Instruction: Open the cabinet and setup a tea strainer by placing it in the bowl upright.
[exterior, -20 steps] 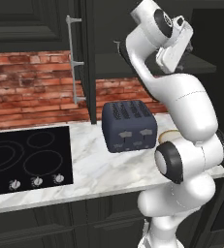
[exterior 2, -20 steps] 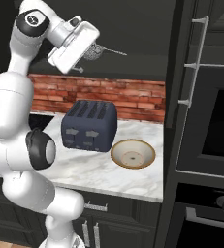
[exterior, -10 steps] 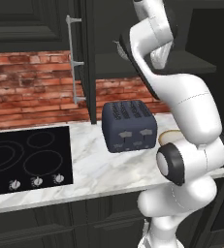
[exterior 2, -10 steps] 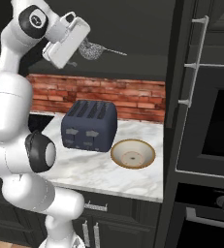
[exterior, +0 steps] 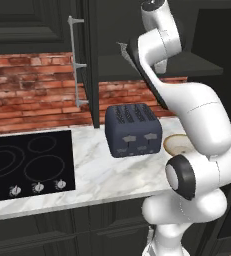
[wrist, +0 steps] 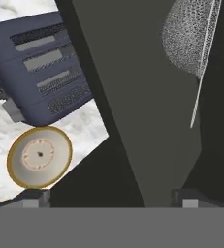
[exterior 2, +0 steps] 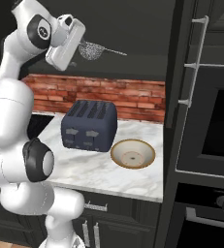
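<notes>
The black cabinet stands open, its left door swung out edge-on. On its shelf lies the silver mesh tea strainer, thin handle pointing right. In the hand view the strainer is at the upper right, ahead of the right fingertip. My gripper is open with nothing between its fingers, and its white hand hangs just left of the strainer. The tan bowl sits on the counter right of the toaster, half hidden behind my arm in the left base view.
A dark blue toaster stands mid-counter under the shelf. A black cooktop lies at the left. The open right door with its silver bar handle juts out beside a built-in oven. Brick wall runs behind.
My arm has sunk a little and the hand has turned in toward the cabinet shelf, nearer the strainer. The strainer, bowl and toaster have not moved.
</notes>
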Available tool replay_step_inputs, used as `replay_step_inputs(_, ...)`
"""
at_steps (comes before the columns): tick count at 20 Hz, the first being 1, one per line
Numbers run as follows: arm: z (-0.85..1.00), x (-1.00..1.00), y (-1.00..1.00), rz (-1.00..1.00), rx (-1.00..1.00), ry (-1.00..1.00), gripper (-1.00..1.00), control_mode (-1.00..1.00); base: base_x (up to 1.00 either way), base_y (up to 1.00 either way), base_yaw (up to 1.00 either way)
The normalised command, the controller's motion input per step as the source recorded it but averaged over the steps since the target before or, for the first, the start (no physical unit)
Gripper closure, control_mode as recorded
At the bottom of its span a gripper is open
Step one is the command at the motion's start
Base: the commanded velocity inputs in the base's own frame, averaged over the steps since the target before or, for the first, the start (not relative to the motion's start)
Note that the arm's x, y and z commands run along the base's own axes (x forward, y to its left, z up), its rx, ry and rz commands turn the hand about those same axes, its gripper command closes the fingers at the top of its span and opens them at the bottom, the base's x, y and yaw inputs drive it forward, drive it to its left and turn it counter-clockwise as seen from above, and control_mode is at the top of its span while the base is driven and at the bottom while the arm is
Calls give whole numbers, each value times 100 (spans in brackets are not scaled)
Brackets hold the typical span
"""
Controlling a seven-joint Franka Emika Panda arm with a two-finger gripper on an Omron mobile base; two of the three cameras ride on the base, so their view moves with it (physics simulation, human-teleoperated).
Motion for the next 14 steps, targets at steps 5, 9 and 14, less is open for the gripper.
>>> replay_step_inputs(5, 0, 7, 38, -15, 2, -17, -100, -100, 0, 0, 0)
replay_step_inputs(9, 0, 19, 19, -19, 7, -30, -100, -100, 0, 0, 0)
replay_step_inputs(14, 0, 24, 4, -13, 24, -43, -100, -100, 0, 0, 0)
